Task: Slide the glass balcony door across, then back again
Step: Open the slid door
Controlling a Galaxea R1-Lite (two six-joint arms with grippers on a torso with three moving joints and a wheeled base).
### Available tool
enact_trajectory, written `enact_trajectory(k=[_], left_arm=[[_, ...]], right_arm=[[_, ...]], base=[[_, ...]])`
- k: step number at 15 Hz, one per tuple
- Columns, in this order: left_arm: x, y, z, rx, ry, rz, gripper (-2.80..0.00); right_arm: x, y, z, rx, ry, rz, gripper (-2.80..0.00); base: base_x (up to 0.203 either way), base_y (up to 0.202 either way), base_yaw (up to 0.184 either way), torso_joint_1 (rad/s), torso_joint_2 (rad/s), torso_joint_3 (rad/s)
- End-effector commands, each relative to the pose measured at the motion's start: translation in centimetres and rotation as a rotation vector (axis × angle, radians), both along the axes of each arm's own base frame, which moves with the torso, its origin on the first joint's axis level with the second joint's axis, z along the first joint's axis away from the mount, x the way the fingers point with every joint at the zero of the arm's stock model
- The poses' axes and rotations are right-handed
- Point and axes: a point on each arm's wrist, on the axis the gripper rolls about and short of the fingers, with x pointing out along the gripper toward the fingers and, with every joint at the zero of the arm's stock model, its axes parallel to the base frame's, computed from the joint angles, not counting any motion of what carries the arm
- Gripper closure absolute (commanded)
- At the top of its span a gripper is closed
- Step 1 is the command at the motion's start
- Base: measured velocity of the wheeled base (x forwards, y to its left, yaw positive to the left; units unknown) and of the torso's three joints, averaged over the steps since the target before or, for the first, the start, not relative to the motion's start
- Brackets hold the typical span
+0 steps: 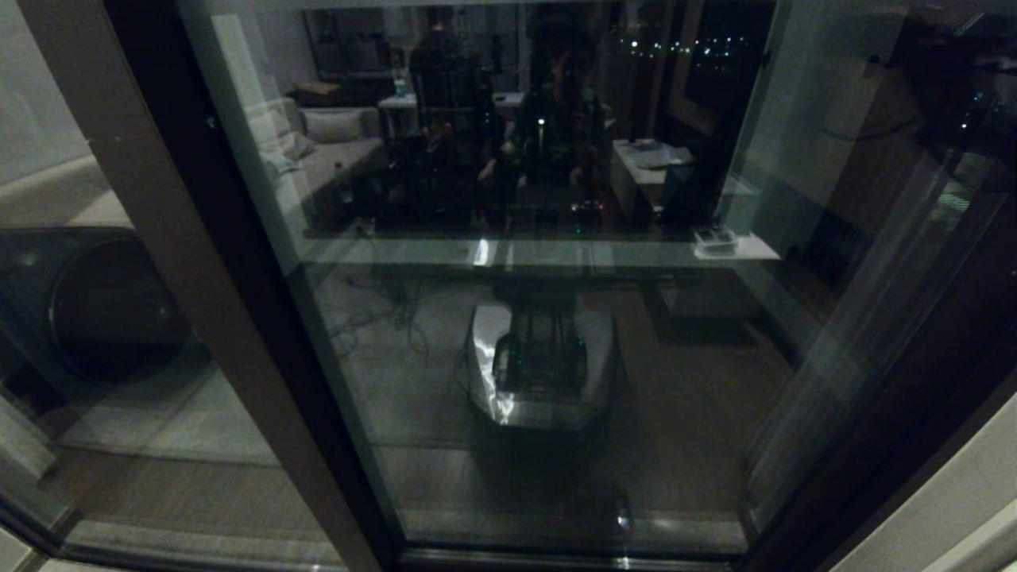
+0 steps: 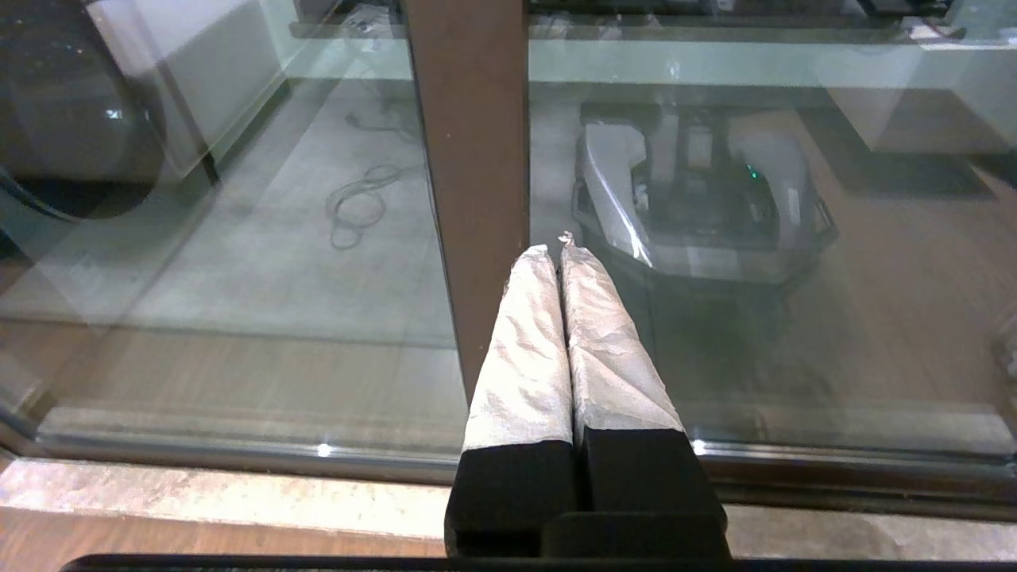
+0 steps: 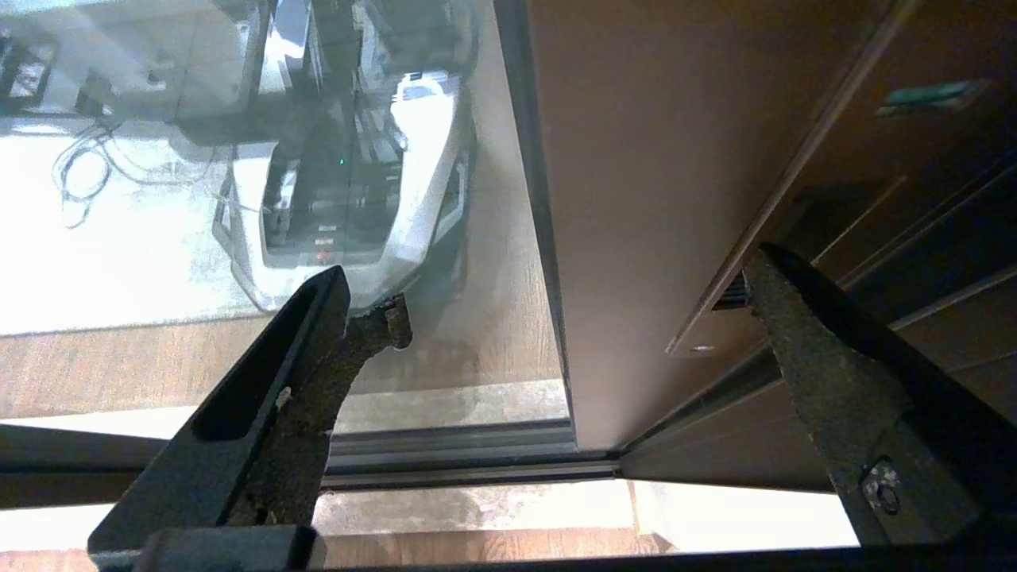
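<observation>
We held our right tool [image 3: 572, 302] splayed wide around the glass balcony door [image 3: 643, 199] stile; our left tool [image 2: 556, 254] pointed clenched, empty, toward a brown post [image 2: 469, 159]. At twelve o'clock reflections obscured the glass.

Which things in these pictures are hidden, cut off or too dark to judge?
- Head view: neither arm shows; reflections and darkness on the glass balcony door mask what lies behind it.
- Right wrist view: the open right gripper straddles the door's brown stile; contact cannot be told, and the picture's edge cuts the stile's upper part.
- Left wrist view: the shut left gripper hides part of the brown post.
</observation>
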Motion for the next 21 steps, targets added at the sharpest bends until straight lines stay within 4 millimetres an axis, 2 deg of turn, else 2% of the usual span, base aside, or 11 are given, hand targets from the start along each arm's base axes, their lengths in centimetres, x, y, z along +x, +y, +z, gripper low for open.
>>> enact_trajectory(k=[1, 14, 21], left_arm=[[0.0, 0.0, 0.0, 0.000, 0.002, -0.001, 0.00], [0.0, 0.0, 0.0, 0.000, 0.002, 0.000, 0.00], [0.0, 0.0, 0.0, 0.000, 0.002, 0.000, 0.00]], right_arm=[[-0.1, 0.3, 0.1, 0.003, 0.002, 0.009, -2.80], [-0.4, 0.9, 0.0, 0.001, 0.007, 0.023, -2.80], [-1.4, -0.2, 0.4, -0.066, 0.002, -0.022, -2.80]], base=[[0.000, 0.000, 0.000, 0.000, 0.00, 0.000], [0.000, 0.000, 0.000, 0.000, 0.00, 0.000], [0.000, 0.000, 0.000, 0.000, 0.00, 0.000]])
